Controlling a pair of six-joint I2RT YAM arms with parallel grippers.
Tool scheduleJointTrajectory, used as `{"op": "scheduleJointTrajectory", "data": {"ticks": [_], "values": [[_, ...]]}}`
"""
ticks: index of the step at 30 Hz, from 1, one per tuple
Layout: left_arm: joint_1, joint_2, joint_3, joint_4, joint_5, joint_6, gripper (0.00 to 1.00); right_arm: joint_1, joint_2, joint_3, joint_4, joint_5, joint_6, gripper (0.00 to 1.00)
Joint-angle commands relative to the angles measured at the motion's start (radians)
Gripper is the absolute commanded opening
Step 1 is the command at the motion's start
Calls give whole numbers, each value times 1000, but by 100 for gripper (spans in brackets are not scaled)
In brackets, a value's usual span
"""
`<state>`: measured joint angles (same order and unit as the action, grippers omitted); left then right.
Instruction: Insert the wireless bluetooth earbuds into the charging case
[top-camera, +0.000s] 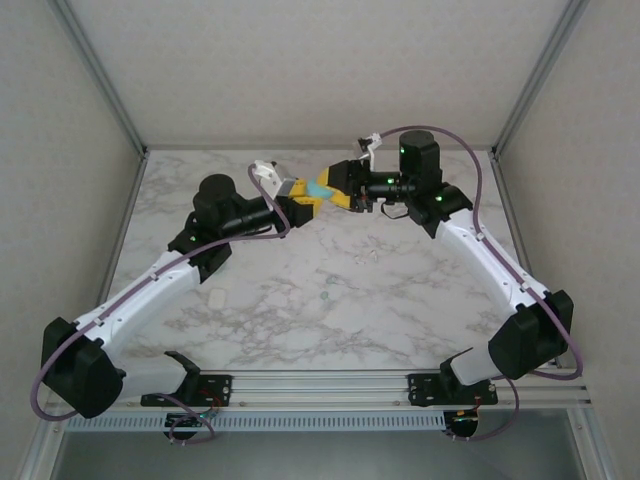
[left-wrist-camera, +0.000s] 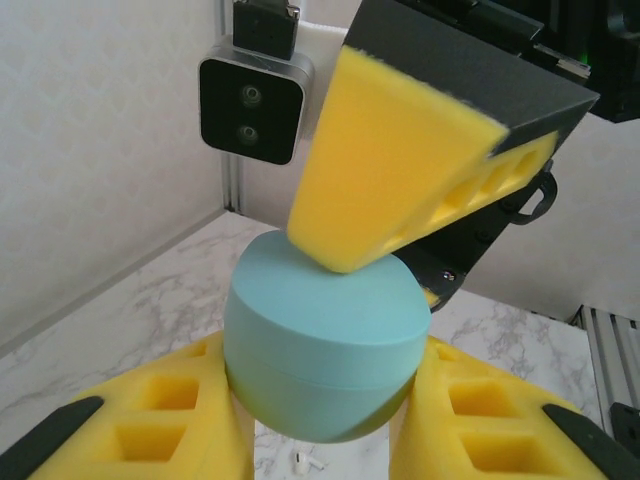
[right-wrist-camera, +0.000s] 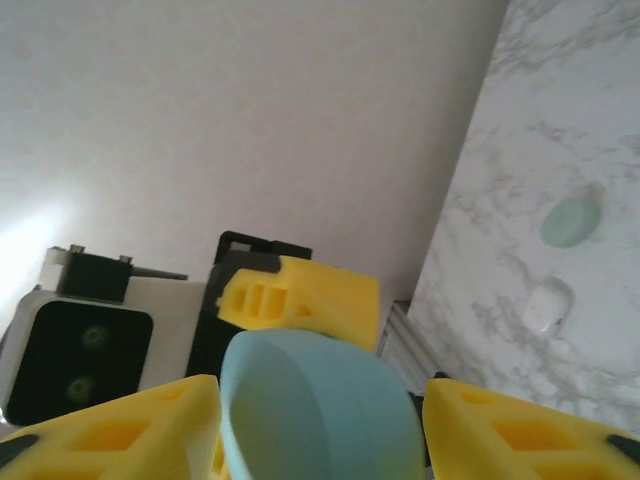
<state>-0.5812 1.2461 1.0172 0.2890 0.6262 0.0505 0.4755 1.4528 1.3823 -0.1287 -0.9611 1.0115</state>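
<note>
Teal case (left-wrist-camera: 320, 340) is up in the air over the table's (top-camera: 400, 310) far side, pinched between the left gripper's (left-wrist-camera: 322, 390) yellow pads. The right gripper (right-wrist-camera: 320, 400) straddles it too, one finger pressing its top. Squeezing or loose, I can't tell. A teal earbud (right-wrist-camera: 571, 221) and a white earbud (right-wrist-camera: 545, 305) lie on the table.

You have the teal charging case (left-wrist-camera: 320, 340) clamped at 6 o'clock between the two yellow foam fingers (left-wrist-camera: 150, 425) of the left gripper (left-wrist-camera: 322, 415); from 1 o'clock a yellow pad (left-wrist-camera: 395, 170) of the right gripper (left-wrist-camera: 345, 250) touches the case's top; its wrist camera (left-wrist-camera: 252, 95) sits at 11 o'clock; a tiny white earbud (left-wrist-camera: 298, 460) lies on the marble table (left-wrist-camera: 170, 290) under the case.
</note>
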Motion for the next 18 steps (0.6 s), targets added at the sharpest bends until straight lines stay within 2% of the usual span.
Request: {"op": "scheduleJointTrajectory", "data": {"ticks": [1, 2, 4, 12, 15, 18], "values": [[-6, 4, 29, 76, 17, -42, 20, 0, -1, -23, 146, -92, 78, 53], [-6, 6, 29, 72, 17, -41, 20, 1, 0, -31, 181, -102, 103, 53], [-6, 7, 27, 70, 16, -39, 19, 0, -2, -41, 192, -101, 102, 45], [-6, 5, 39, -4, 16, 6, 23, 0, -7, -40, 106, -52, 31, 27], [-6, 3, 38, -41, -7, 31, 33, 0, -13, -52, 116, -12, 30, 20], [-6, 1, 40, -92, -26, 57, 55, -1, -28, -78, 156, 65, 38, 19]]}}
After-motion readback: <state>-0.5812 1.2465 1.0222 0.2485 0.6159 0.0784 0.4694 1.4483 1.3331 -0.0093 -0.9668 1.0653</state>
